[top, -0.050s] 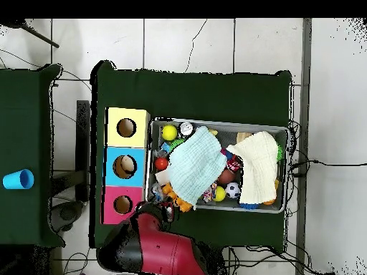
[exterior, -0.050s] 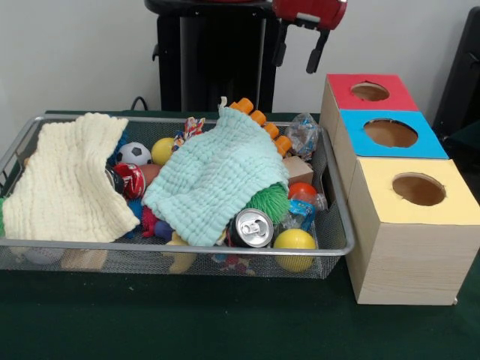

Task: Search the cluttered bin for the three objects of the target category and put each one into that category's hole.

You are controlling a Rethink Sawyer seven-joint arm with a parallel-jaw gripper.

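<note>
A wire bin (exterior, -0.050s: 172, 247) holds a jumble of toys under two cloths. A mint cloth (exterior, -0.050s: 217, 178) covers the middle and a cream cloth (exterior, -0.050s: 71, 180) covers the left. Showing around them are a yellow ball (exterior, -0.050s: 295, 241), a drinks can (exterior, -0.050s: 251, 227), a green spiky ball (exterior, -0.050s: 270, 201), a soccer ball (exterior, -0.050s: 133, 154), a red ball (exterior, -0.050s: 132, 180) and an orange ridged toy (exterior, -0.050s: 262, 124). My gripper (exterior, -0.050s: 298, 51) hangs open and empty high above the bin's far right corner, near the red box (exterior, -0.050s: 352, 101). In the overhead view only the red arm (top, -0.050s: 154, 247) shows, beside the bin (top, -0.050s: 215, 123).
Three wooden boxes stand in a row right of the bin, each with a round hole on top: red farthest, blue (exterior, -0.050s: 420, 142) in the middle, yellow (exterior, -0.050s: 450, 206) nearest. A wooden block (exterior, -0.050s: 298, 170) and a plastic bag (exterior, -0.050s: 302, 133) lie at the bin's right end. A blue cup (top, -0.050s: 17, 179) stands on another table.
</note>
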